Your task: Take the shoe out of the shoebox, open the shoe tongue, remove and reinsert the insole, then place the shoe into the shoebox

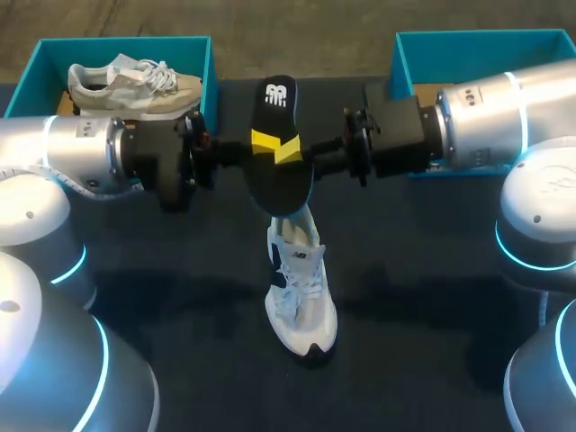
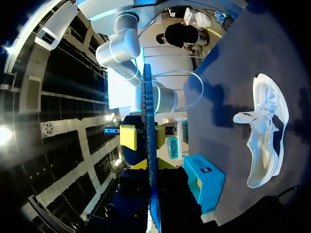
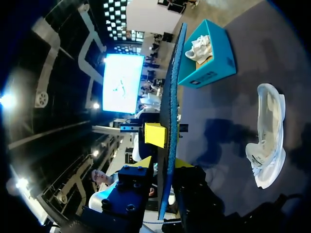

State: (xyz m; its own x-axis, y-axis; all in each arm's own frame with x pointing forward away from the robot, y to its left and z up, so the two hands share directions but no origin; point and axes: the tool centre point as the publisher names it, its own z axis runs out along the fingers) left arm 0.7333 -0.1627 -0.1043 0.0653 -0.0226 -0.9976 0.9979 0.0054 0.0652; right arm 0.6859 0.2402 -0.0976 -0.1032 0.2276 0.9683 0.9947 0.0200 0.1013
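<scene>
The white shoe (image 1: 301, 292) lies on the table (image 1: 432, 315) at 6 o'clock. Its far end is hidden under the black insole (image 1: 281, 184) held above it. The left gripper (image 1: 262, 141), coming from 9 o'clock, and the right gripper (image 1: 291, 149), from 3 o'clock, both clamp the insole, their lower fingers out of sight. At 11 o'clock the left shoebox (image 1: 198, 54) holds a beige shoe (image 1: 135, 85). At 1 o'clock the right shoebox (image 1: 468, 40) is mostly covered by the right arm (image 1: 486, 108).
</scene>
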